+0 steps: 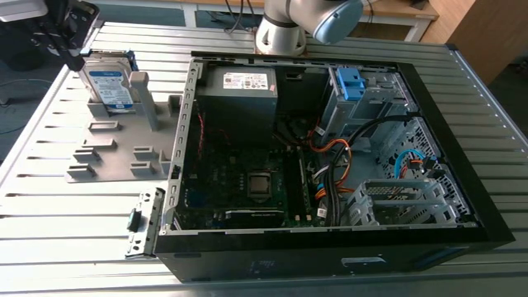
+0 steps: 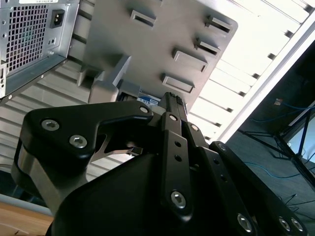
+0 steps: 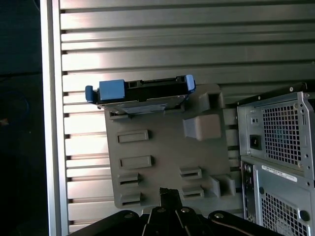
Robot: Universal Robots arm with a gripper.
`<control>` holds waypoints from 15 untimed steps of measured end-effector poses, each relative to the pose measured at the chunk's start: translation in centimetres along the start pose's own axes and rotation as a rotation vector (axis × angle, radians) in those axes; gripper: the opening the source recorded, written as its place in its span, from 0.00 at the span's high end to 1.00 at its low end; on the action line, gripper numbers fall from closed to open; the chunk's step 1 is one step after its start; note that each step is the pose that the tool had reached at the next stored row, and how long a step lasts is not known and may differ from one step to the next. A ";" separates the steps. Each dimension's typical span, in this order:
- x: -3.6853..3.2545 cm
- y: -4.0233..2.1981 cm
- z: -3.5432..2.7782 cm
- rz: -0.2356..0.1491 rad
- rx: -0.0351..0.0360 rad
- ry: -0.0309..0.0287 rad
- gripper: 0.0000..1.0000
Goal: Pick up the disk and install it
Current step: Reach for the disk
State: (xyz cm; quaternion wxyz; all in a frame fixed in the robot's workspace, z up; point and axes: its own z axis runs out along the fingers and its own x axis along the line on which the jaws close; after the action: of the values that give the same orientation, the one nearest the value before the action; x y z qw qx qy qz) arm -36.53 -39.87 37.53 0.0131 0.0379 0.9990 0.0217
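Ribbed silver metal surface (image 1: 58, 210), glare on slats. Wood-topped bench (image 1: 404, 9) behind it, wood panel (image 1: 486, 37) at exterior view's right. Dark floor (image 2: 256, 147), blue cables (image 2: 273, 169).

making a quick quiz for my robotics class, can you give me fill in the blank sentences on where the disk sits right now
1. The disk stands ____ in the grey holder.
2. The plastic bracket framing the disk is ____.
3. The holder lies toward the exterior view's ____ of the open computer case.
4. The disk is ____ the case, not yet installed.

Missing words: upright; blue; left; outside
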 end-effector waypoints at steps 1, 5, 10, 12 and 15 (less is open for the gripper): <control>0.06 0.00 0.01 0.000 0.0000 0.0000 0.89; 0.30 -0.02 0.02 0.000 0.0001 0.0000 0.89; 0.63 -0.05 0.05 0.000 0.0000 0.0000 0.89; 0.79 -0.06 0.06 0.000 0.0000 0.0000 0.89; 0.92 -0.06 0.14 0.000 -0.0001 -0.0002 0.89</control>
State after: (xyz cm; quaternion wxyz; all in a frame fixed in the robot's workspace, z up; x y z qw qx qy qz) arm -37.45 -39.85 37.37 0.0132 0.0378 0.9990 0.0218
